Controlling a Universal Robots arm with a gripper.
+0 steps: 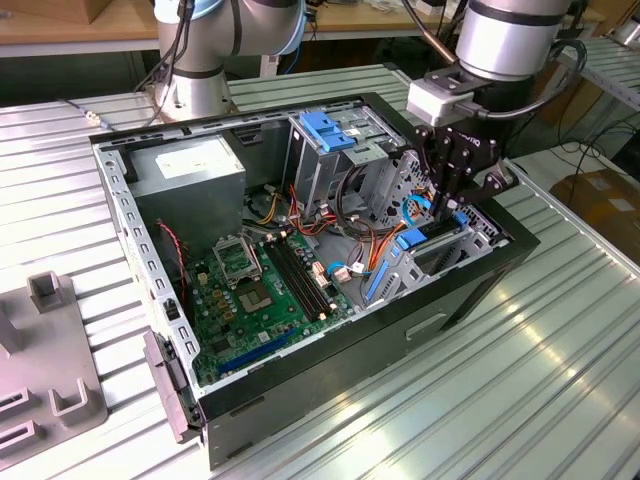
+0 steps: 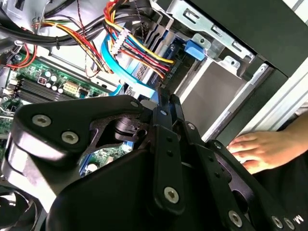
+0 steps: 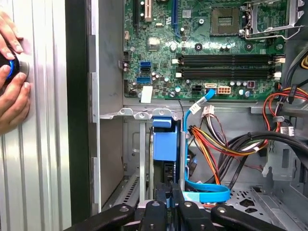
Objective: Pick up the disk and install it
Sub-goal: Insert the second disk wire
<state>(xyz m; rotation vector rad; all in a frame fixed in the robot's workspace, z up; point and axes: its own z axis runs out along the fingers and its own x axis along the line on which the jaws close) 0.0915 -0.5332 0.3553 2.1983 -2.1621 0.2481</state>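
Fingers (image 1: 452,205) pressed together at the top of the drive bay, disk (image 3: 164,144) (blue-railed) seated below, coloured cables (image 3: 216,139) just beside, hand (image 3: 12,72) outside case.

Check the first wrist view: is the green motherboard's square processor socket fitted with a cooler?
No. The processor socket on the green motherboard lies bare, its metal frame and contact field exposed.

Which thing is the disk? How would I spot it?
Look in the open computer case, at the metal bay below the black gripper. The disk stands on edge there, slim with a bright blue frame, unlike the blue bracket on top of the tall cage.
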